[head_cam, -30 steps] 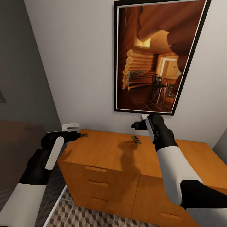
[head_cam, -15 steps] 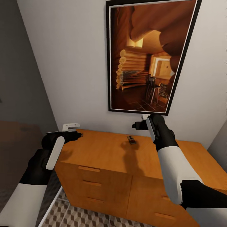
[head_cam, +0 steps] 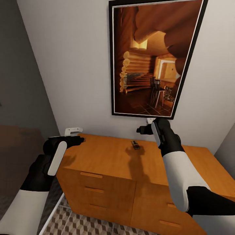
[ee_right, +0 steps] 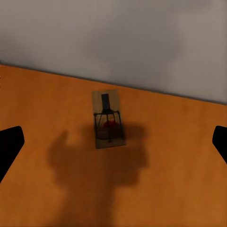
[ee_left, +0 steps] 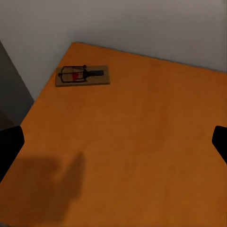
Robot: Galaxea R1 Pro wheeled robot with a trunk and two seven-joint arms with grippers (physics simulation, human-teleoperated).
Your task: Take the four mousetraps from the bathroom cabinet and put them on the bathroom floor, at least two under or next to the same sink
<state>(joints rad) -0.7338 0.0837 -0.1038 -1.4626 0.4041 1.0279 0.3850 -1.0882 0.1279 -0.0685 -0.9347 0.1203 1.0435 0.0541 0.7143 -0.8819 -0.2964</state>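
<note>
The orange-brown cabinet (head_cam: 107,160) stands against the wall in front of me. One mousetrap (head_cam: 134,144) lies on its top near the back middle, and in the right wrist view this mousetrap (ee_right: 109,124) sits below my right gripper (ee_right: 113,146), which hovers open over it. My right gripper (head_cam: 141,130) hangs just above and behind the trap. My left gripper (head_cam: 79,140) is at the cabinet's back left corner, also open. There, a second mousetrap (ee_left: 82,75) lies near the corner of the cabinet top (ee_left: 142,142), ahead of my left gripper (ee_left: 113,146).
A large framed cabin painting (head_cam: 153,58) hangs on the white wall above the cabinet. A small white part of my left wrist shows by the cabinet's left corner. Cube-pattern floor tiles (head_cam: 75,225) show below the drawer fronts. A dark grey wall (head_cam: 19,81) closes the left side.
The whole head view shifted a little a second ago, so the camera moved. Both arms and both mousetraps have kept their places since then.
</note>
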